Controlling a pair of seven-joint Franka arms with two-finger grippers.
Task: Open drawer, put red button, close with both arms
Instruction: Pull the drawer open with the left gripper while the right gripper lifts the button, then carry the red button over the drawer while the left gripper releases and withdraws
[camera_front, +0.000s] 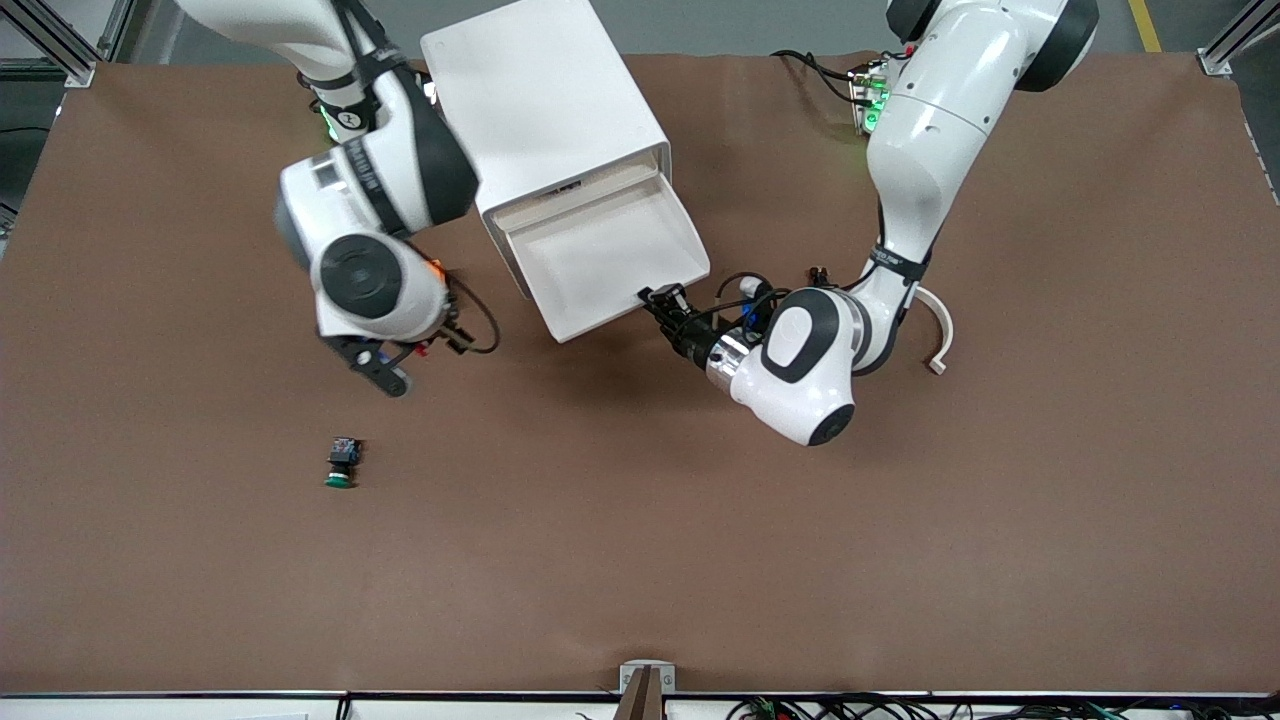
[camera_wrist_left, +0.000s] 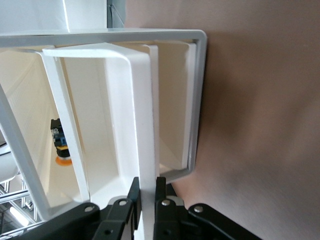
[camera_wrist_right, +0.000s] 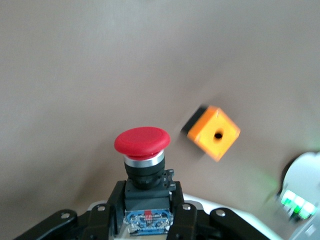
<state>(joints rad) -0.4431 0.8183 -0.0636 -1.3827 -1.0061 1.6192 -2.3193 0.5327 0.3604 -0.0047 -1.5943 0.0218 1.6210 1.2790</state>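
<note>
The drawer (camera_front: 592, 258) stands pulled out of the white cabinet (camera_front: 545, 100), and its tray holds nothing. My left gripper (camera_front: 657, 298) is shut on the drawer's front panel (camera_wrist_left: 145, 125), one black finger (camera_wrist_left: 131, 192) on each face of it. My right gripper (camera_wrist_right: 145, 192) is shut on the black body of the red button (camera_wrist_right: 142, 140), cap pointing away from the wrist. In the front view the right gripper (camera_front: 388, 368) hangs over bare table beside the cabinet, toward the right arm's end.
A green-capped button (camera_front: 342, 465) lies on the brown mat nearer the front camera than the right gripper. An orange box with a hole (camera_wrist_right: 214, 131) sits on the mat under the right arm. A white curved piece (camera_front: 940, 338) lies by the left arm.
</note>
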